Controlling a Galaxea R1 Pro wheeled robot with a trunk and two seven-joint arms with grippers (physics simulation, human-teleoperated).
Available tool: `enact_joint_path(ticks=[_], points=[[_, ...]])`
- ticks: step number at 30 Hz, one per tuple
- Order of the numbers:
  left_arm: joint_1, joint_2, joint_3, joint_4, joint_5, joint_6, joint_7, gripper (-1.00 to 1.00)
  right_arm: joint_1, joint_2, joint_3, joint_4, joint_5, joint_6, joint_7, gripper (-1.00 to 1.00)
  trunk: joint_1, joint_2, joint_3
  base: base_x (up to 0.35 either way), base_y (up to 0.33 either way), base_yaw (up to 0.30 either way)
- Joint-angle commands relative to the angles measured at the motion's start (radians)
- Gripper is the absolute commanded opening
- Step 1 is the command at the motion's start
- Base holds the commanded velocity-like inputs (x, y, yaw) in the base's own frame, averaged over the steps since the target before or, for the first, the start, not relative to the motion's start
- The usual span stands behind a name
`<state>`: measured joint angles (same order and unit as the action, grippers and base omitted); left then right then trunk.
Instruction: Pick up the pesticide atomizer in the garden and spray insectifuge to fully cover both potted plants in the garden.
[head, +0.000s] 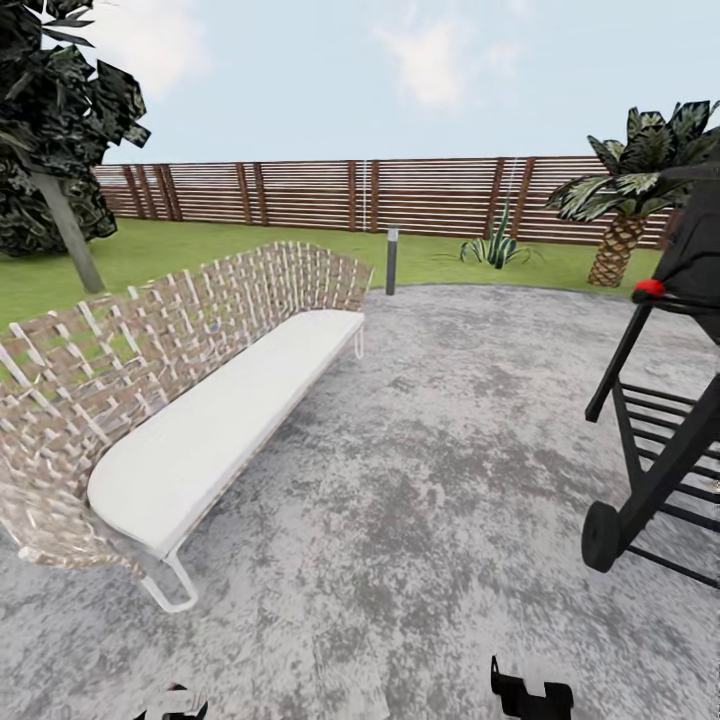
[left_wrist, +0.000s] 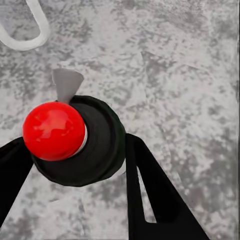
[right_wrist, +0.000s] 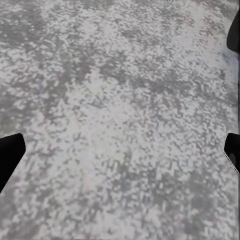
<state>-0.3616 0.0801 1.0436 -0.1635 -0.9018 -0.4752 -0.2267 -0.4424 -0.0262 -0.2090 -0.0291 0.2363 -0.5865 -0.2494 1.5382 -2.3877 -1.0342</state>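
Plainly, the left tool (left_wrist: 75, 165) is closed on the pesticide atomizer (left_wrist: 82, 142), its black fingers (left_wrist: 150, 195) pressing either side of the black top with its red knob and grey nozzle. The right tool (right_wrist: 120, 150) hangs spread wide and empty over the grey speckled paving (head: 430, 480). Neither potted plant is in sight, so I judge the step is driving: keep the bottle upright and steer between the woven sofa (head: 190, 400) and the black grill (head: 670, 420).

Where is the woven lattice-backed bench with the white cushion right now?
In the head view the woven bench stands at the left on the grey speckled paving, its back toward the lawn and facing the black wheeled grill cart at the right.
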Motion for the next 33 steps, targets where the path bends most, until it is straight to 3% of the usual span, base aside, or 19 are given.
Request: enact_joint_path(ticks=[1,15,33], points=[[0.0,0.0,0.009,-0.001,-0.002,-0.002,-0.008,-1.0,-0.001,0.0,-0.006,0.001,0.011,-0.002,-0.005,1.0,0.0,0.0,-0.001,0.339,0.063,-0.262],[0.0,0.001,0.009,-0.001,-0.003,-0.002,-0.008,-1.0,0.0,0.001,-0.006,0.001,0.011,-0.002,-0.005,1.0,0.0,0.0,-0.001,0.34,0.051,-0.032],[0.0,0.001,0.01,-0.001,0.007,-0.001,-0.008,-1.0,0.001,0.0,-0.006,0.0,0.01,-0.002,-0.006,1.0,0.0,0.0,-0.001,0.195,0.047,-0.245]])
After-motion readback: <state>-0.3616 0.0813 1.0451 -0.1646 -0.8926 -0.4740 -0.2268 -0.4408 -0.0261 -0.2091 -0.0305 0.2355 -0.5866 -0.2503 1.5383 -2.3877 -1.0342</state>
